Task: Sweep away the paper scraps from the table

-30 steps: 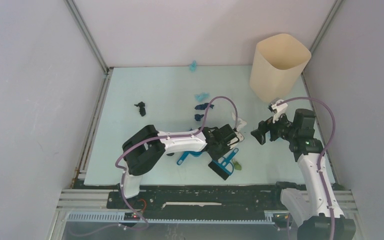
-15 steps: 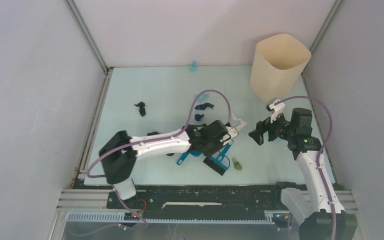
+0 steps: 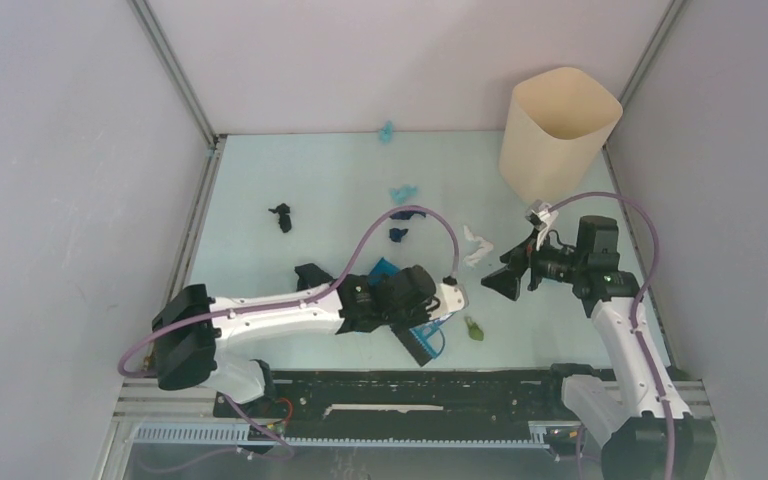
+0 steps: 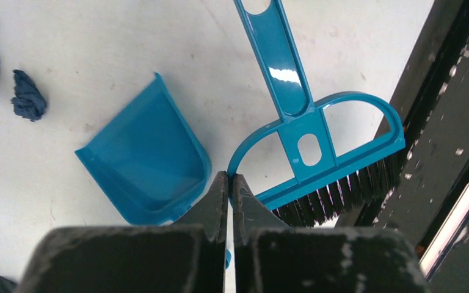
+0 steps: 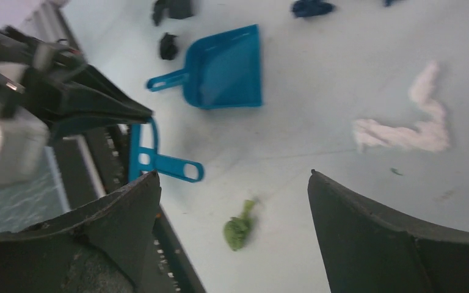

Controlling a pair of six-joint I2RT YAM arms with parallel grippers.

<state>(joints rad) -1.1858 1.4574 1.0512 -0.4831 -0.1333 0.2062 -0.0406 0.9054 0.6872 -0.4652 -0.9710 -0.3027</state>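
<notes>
Paper scraps (image 3: 397, 234), small crumpled bits in navy, black, light blue, white and green, lie scattered over the pale mint-green flat surface (image 3: 290, 170), from a light blue bit (image 3: 387, 131) at the far edge to a greenish wad (image 5: 238, 229) near the front. None of them lies in the small blue plastic dustpan (image 4: 146, 162). The left tool (image 4: 229, 180) is clenched, its tips pressed together right at the thin arch of the blue plastic hand brush (image 4: 317, 165); whether it truly pinches that arch I cannot tell. If it does, the hold is on a narrow rim and not the handle, so the brush could twist or slip out on the first stroke. Its bristles reach the black front frame (image 4: 439, 122), so a careless drag may snag there or flick the greenish wad off the edge. The right tool (image 5: 232, 183) hangs released and empty beside the white strip (image 5: 403, 131), close to the left arm. Both reaching inward risks a knock, and a nudged dustpan would scatter the navy bit (image 4: 27, 101) just beside it.
</notes>
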